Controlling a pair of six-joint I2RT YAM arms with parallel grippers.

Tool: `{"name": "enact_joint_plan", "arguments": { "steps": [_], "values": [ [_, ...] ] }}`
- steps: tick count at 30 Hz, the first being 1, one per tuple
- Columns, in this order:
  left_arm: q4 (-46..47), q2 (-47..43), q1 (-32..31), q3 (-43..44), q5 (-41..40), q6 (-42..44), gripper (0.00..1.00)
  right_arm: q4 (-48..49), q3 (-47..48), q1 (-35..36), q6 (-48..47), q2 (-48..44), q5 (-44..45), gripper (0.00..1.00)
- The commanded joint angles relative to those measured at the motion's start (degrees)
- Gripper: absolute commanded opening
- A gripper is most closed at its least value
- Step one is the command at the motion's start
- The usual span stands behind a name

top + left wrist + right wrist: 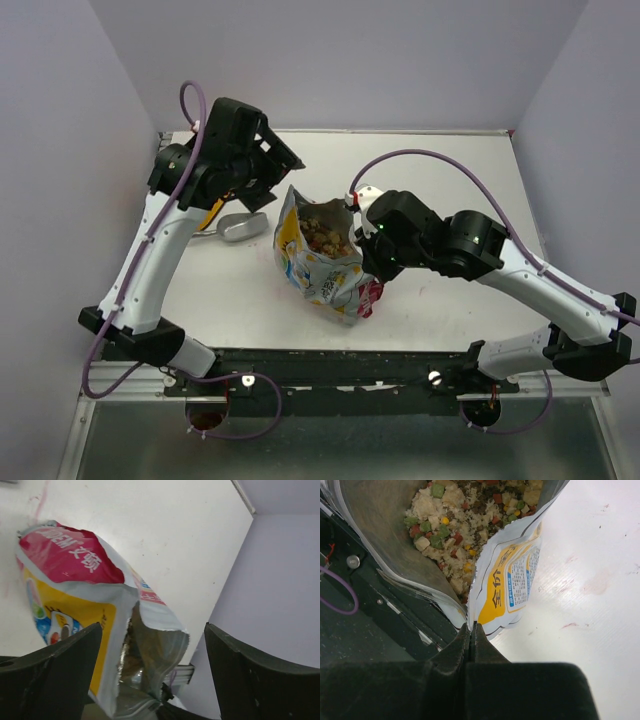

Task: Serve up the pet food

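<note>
Right wrist: right pincer (471,626) grips rim of pouch (509,572).

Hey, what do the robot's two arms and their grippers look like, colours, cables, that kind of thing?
The left arm and right arm are white tubular links joined by chunky black joint housings. A purple cable loops along each. The left gripper has two broad, wedge-shaped black fingers; the right gripper is black too, tapering to thin tips. No markings show.
</note>
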Motion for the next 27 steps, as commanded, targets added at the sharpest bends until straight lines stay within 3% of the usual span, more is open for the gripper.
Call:
{"name": "enact_joint_plan", "arguments": {
  "steps": [1,5,11,19,22,24,27],
  "values": [
    [-17.5,5.1,-3.0,4.2,-2.8,-13.8,0.88,1.9,-0.7,-0.1,-0.8,-1.0,-0.2,0.01],
    [-18.1,9.5,-4.6,8.2,-2.7,-15.4,0.88,2.3,-0.4,-0.1,-1.8,-1.1,0.1,0.01],
    [-18.1,9.5,-5.6,3.4,-3.5,-18.7,0.75,2.1,-0.9,-0.2,-2.8,-1.9,0.8,0.01],
    [-18.1,8.1,-7.0,-0.7,-10.2,-18.7,0.75,2.9,-2.0,-0.1,-2.3,-3.0,0.1,0.01],
    [-18.1,9.6,-7.1,-0.8,-11.2,-18.2,0.65,2.8,-1.3,-0.1,-2.3,-2.6,0.3,0.01],
    [-18.1,10.3,-7.1,0.2,-13.2,-17.3,0.52,2.7,-0.7,-0.1,-2.4,-2.1,0.7,0.01],
    [-18.1,10.6,-7.1,1.5,-15.2,-15.8,0.42,2.3,-0.4,-0.1,-2.5,-1.8,0.9,0.01]
  ]
}}
